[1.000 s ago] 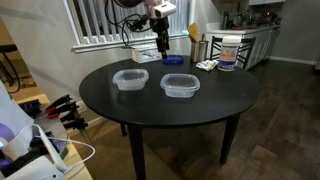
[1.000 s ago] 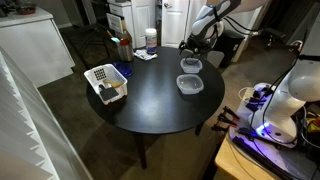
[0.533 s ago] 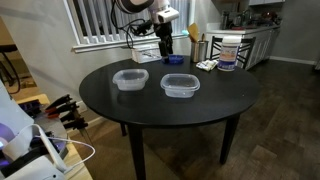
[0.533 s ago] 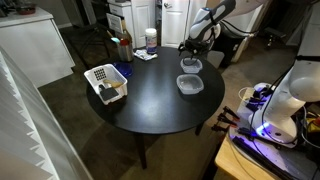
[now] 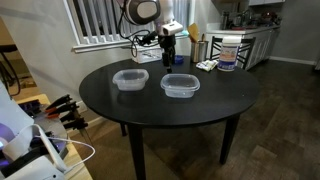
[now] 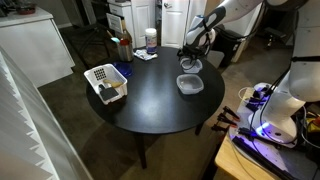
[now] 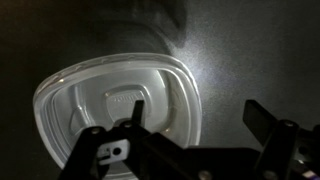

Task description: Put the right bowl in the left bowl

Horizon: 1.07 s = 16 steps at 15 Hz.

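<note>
1. Clear plastic tub, rounded-square with a thick rim: the right bowl (image 5: 180, 85). It sits upright on the round black table (image 5: 120, 110), near its twin, the left bowl (image 5: 130, 79). The two are not touching.
2. Tool: my gripper (image 5: 167, 57), jaws spread wide with nothing between them, hanging above the right bowl.
3. Handling, as I judge it: very light, thin-walled, a little flexible and slick. A hard squeeze would likely buckle the wall, and a glancing touch could send it skating over the smooth tabletop. It is unlikely to break.
4. Hold, as I judge it: pinch one side wall at the rim, one finger inside the basin and one outside. The thick rim looks to be the stiffest part.
5. Wrist view only: the right bowl (image 7: 115, 105) seen from overhead. One of my fingers (image 7: 135, 112) is over its basin and the other is beyond the rim over bare table, so the jaws straddle a side wall. Neither exterior view shows this alignment. I cannot tell my height above the rim from here.
6. Exterior views only: the left bowl (image 6: 190, 85), which is absent from the wrist view, and the gap between the twins. An exterior view also shows a white basket (image 6: 105, 84) across the table, well apart from both bowls.
</note>
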Motion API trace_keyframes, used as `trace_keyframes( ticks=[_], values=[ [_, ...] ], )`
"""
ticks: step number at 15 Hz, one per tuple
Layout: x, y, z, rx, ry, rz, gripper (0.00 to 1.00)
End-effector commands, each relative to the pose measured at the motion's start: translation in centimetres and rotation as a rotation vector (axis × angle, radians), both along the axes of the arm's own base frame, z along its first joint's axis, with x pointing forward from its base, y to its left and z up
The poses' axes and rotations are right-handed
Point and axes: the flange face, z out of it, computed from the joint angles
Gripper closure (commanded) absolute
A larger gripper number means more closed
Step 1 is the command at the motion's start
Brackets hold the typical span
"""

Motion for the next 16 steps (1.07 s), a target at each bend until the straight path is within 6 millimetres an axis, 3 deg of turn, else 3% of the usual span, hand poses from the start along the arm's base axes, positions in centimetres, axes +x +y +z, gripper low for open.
trace_keyframes(
  ticks=[1,2,3,4,7,14,16],
  values=[
    [1.7,-1.6,-4.3,-0.028,0.070,-0.060,0.00],
    [1.9,-2.0,-5.1,-0.032,0.085,-0.065,0.00],
    [2.2,-2.2,-5.8,-0.032,0.097,-0.067,0.25],
    [2.4,-2.3,-6.3,-0.034,0.111,-0.066,0.27],
    [3.0,-2.0,-6.8,-0.045,0.127,-0.059,0.47],
    [3.5,1.3,-5.3,-0.095,0.117,-0.004,0.92],
    [3.6,2.2,-4.8,-0.120,0.117,0.013,0.99]
  ],
)
